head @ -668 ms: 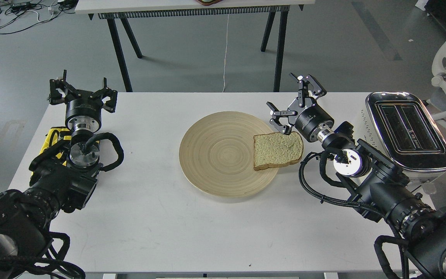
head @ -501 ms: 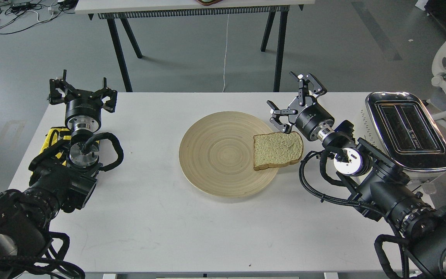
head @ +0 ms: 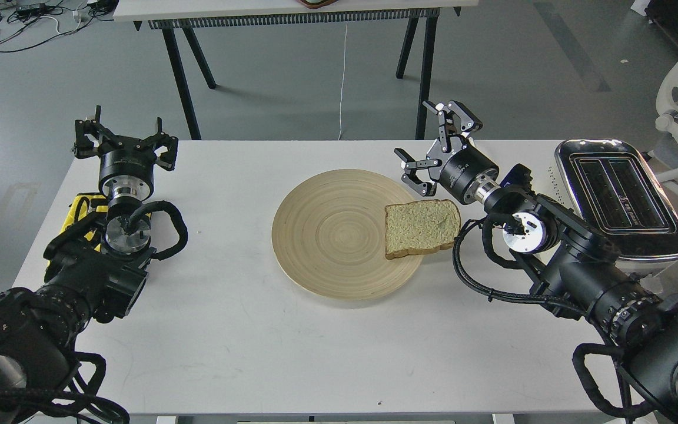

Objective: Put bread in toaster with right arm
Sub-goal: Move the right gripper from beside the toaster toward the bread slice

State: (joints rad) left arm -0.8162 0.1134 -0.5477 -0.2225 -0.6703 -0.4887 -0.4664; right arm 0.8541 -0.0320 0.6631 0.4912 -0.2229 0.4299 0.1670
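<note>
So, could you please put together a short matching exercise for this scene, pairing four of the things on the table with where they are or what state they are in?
Things:
1. bread
2. toaster
3. right gripper
4. left gripper

Places or states:
A. at the table's right edge, both slots empty
B. open, raised above the table's far left corner
C. lying flat, half on the right rim of the wooden plate
D. open, empty, just beyond the plate's far right rim

Pairs: 1-C, 2-A, 3-D, 4-B
</note>
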